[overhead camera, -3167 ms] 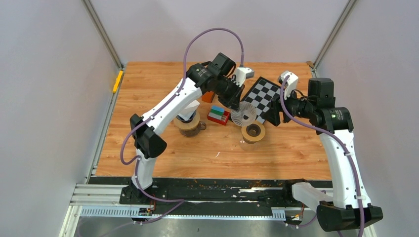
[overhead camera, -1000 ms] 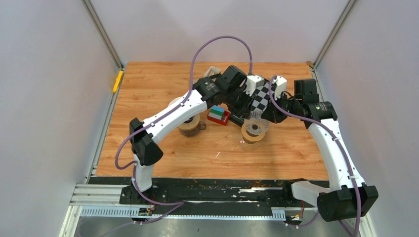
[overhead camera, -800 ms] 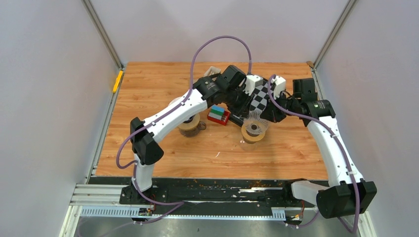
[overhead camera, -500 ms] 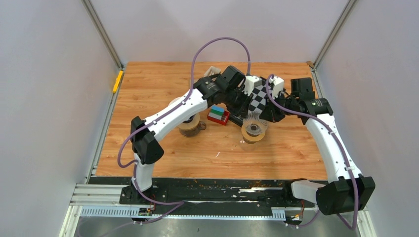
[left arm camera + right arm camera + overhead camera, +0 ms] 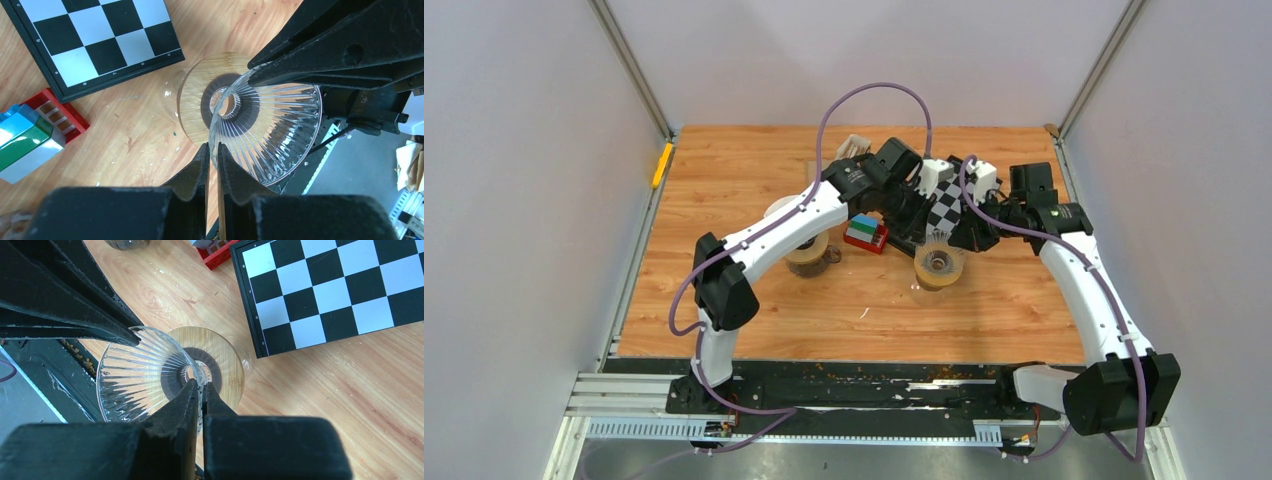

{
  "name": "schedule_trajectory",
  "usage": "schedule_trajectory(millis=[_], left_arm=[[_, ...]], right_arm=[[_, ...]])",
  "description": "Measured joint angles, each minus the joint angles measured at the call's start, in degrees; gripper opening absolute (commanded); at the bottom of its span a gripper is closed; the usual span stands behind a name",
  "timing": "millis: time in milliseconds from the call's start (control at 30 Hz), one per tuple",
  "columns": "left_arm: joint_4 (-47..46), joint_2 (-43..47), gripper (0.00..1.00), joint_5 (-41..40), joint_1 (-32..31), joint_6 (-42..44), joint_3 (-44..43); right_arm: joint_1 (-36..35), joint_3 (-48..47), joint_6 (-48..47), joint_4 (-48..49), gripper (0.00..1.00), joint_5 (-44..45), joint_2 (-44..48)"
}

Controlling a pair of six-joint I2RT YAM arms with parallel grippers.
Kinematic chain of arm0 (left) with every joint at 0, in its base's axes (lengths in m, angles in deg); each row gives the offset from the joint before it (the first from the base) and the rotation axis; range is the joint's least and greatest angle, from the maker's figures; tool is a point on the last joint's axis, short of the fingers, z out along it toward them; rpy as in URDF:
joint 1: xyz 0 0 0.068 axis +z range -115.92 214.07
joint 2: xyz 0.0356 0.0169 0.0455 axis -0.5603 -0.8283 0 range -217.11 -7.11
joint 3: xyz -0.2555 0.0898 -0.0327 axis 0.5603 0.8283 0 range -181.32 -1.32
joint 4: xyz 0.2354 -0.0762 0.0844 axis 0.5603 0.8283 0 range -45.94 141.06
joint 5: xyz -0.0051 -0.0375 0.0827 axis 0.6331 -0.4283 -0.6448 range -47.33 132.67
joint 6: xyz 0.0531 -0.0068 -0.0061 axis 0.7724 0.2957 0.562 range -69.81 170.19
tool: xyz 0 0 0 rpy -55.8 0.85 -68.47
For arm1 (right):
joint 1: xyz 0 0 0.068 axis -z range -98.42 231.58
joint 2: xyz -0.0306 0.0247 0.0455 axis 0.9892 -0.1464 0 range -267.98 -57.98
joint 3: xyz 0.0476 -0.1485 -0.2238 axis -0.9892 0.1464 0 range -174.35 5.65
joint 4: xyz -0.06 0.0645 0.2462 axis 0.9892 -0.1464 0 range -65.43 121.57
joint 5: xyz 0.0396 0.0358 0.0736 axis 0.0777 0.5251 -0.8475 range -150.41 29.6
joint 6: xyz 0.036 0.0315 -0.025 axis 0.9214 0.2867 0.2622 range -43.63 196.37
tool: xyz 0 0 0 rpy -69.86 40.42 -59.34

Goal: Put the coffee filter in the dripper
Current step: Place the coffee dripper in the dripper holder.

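The coffee filter (image 5: 938, 248) is a clear ribbed glass cone with a hole at its narrow end. It hangs tilted just over the dripper (image 5: 937, 270), a round wooden ring on a glass base at mid table. My left gripper (image 5: 921, 233) is shut on the cone's wall (image 5: 270, 130) near the rim, its fingertips (image 5: 212, 147) pinching the glass. My right gripper (image 5: 960, 236) is shut on the opposite wall close to the rim. Through the cone (image 5: 135, 375) the wooden ring (image 5: 227, 365) shows beneath. I cannot tell whether cone and ring touch.
A black-and-white checkerboard (image 5: 946, 198) lies right behind the dripper. A red, blue and green block toy (image 5: 865, 232) sits to its left. A second wooden-ringed vessel (image 5: 807, 252) stands under the left arm. A yellow object (image 5: 662, 165) lies at the table's left edge.
Both arms have brought the cone lower and closer over the wooden ring. The left gripper's jaws have stayed shut on the cone's wall. The right gripper has closed on the cone.
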Motion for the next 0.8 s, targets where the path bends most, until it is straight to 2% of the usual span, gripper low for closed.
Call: schedule_trajectory(millis=[300,633,800], left_arm=[[-4.0,0.8,0.12,1.0,0.4,-0.8,3.0],[-4.7,0.8,0.16,0.8,0.2,-0.8,3.0],[-3.8,0.5,0.18,0.3,0.1,-0.8,2.1]], right_arm=[[0.3,3.1,0.0,4.0,0.01,0.2,2.3],[0.2,3.4,-0.9,3.9,0.29,0.4,1.1],[0.2,0.9,-1.4,0.7,0.39,1.1,-1.1]])
